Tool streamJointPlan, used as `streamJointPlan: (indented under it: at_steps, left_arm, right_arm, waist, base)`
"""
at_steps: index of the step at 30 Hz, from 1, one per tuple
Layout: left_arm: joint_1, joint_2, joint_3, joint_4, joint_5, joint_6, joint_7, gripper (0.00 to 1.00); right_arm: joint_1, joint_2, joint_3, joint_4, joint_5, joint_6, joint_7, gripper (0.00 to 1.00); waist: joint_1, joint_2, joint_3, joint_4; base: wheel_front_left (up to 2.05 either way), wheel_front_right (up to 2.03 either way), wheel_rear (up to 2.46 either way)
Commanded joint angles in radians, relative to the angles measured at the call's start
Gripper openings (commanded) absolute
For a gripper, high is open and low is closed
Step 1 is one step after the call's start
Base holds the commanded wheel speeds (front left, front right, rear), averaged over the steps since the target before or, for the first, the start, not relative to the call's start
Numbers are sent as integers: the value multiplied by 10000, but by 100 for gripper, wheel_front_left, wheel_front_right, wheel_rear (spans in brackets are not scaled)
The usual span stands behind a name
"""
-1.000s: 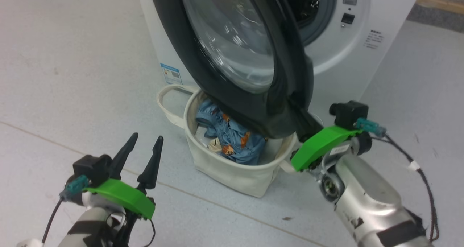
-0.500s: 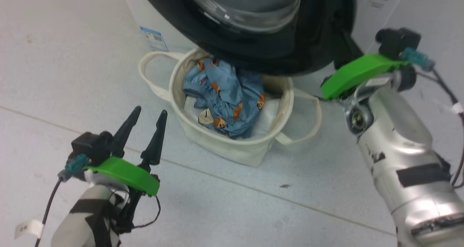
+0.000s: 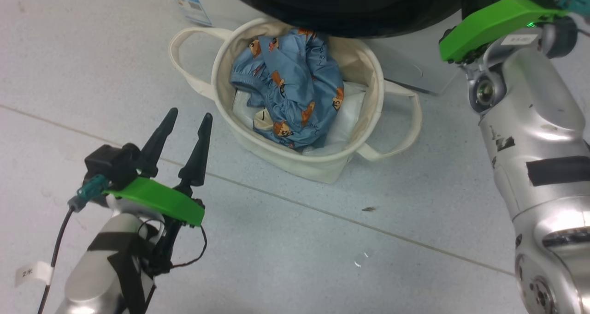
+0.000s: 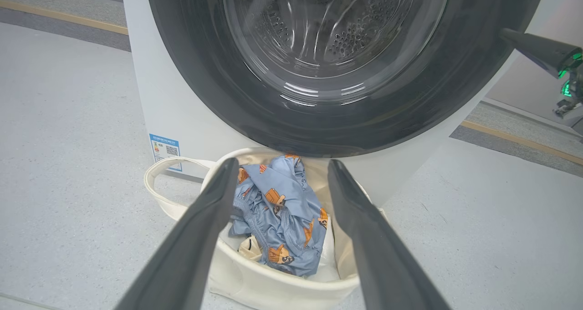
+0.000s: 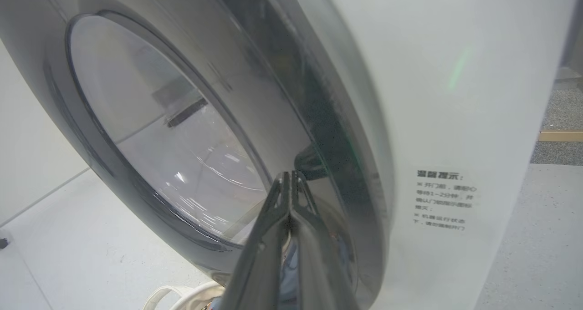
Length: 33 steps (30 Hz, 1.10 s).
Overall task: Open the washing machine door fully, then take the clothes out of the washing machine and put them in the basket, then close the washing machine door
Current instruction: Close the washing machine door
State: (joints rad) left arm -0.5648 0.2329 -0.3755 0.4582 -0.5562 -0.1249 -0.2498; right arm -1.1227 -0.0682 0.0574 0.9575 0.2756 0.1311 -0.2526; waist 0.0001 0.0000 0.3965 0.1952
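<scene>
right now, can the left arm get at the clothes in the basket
Probably yes: its jaws stand open facing the clothes, lying uncovered in the basket; the washing machine door overhangs only its far rim.

One washing machine (image 4: 155, 96), one door (image 4: 191, 73), one basket (image 3: 299, 164), one garment (image 3: 290, 88), two hands (image 3: 190, 114) (image 5: 289, 178).

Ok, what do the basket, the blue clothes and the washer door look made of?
The basket: likely cream canvas, matte, with soft sagging walls. The clothes: thin light blue printed fabric, crumpled in fine folds. The door: glossy black rim, probably plastic, around a clear window, glass or plastic, with bright highlights.
</scene>
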Motion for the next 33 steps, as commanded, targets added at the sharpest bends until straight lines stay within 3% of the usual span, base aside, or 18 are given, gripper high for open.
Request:
streamJointPlan:
  at_steps: [1, 25, 26, 27, 33]
  left_arm:
    - [-332, 254, 334, -299, 111, -57, -120, 100]
    - [-291, 405, 542, -382, 99, -57, -120, 100]
    - [-282, 417, 576, -378, 97, -57, -120, 100]
    - [-263, 432, 612, -361, 100, -57, -120, 100]
    - [-120, 675, 694, -308, 243, -57, -120, 100]
  right_arm:
    - [-365, 179, -15, -220, -103, -4, -91, 0]
    - [-663, 179, -1254, 0, -564, -4, -91, 0]
    - [-635, 179, -1236, 4, -511, -4, -91, 31]
    - [-576, 179, -1160, 66, -469, -4, -91, 100]
    - [-141, 179, -722, 54, -225, -4, -91, 100]
  waist:
    - [-1, 0, 72, 29]
    - [-1, 0, 198, 17]
    - [-1, 0, 158, 5]
    - [-1, 0, 92, -15]
    - [-1, 0, -366, -172]
  base:
    - [0, 0, 0]
    - [0, 0, 0]
    - [0, 0, 0]
    - [0, 0, 0]
    - [0, 0, 0]
